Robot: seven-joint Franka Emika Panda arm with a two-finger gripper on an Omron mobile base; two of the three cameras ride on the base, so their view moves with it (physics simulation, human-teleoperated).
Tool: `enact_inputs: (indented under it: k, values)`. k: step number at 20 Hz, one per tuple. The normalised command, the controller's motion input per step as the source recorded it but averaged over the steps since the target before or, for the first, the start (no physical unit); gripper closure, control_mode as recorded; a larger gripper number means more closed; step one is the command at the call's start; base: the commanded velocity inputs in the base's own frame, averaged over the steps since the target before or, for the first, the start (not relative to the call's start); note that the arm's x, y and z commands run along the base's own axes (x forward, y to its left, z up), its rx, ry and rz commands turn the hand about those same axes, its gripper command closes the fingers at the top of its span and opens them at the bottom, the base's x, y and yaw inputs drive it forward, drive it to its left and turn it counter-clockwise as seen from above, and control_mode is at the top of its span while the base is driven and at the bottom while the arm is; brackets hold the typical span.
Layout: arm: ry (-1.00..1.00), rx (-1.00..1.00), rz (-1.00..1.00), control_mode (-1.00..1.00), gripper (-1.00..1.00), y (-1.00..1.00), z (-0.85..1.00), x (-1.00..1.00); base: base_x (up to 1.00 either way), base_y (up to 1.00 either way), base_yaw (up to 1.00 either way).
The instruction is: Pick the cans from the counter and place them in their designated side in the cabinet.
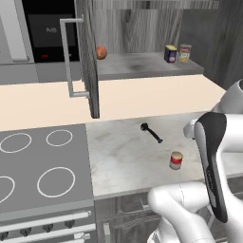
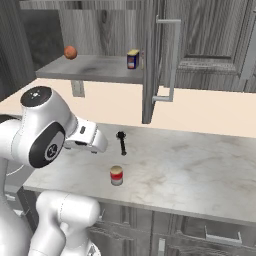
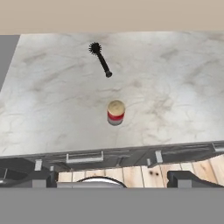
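A red can [image 1: 176, 160] [image 2: 116, 175] [image 3: 116, 112] with a cream band and gold lid stands upright on the marbled counter [image 1: 123, 161] [image 2: 190, 165] [image 3: 175, 87], near its front edge. In the open cabinet [image 1: 142, 23], a dark blue and yellow can [image 1: 170, 53] [image 2: 132, 59] stands on the right part of the grey shelf [image 1: 137, 66] [image 2: 95, 67], with a red and cream can [image 1: 185, 52] beside it. My gripper [image 3: 112, 178] hangs open above and in front of the counter's edge, nothing between its fingers. The red can on the counter lies ahead of it.
A black long-handled utensil [image 1: 151, 133] [image 2: 121, 142] [image 3: 100, 59] lies on the counter behind the can. An orange ball [image 1: 101, 52] [image 2: 70, 52] sits at the shelf's left end. The cabinet door [image 1: 88, 57] [image 2: 148, 65] stands open, edge-on. A stovetop [image 1: 38, 166] adjoins the counter on the left.
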Motion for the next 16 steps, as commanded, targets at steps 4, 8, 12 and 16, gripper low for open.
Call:
enact_inputs:
  k: [4, 8, 12, 16]
  values:
    - [0.00, 0.00, 0.00, -1.00, -1.00, -0.01, -0.15, 0.12, 0.00, 0.00, 0.00]
    - [0.00, 0.00, 0.00, -1.00, -1.00, -0.04, -0.15, 0.15, 0.00, 0.00, 0.00]
    - [0.01, 0.00, 0.00, -1.00, -1.00, -0.07, -0.16, 0.16, 0.00, 0.00, 0.00]
    - [0.02, 0.00, 0.00, -1.00, -1.00, -0.04, -0.18, 0.16, 0.00, 0.00, 0.00]
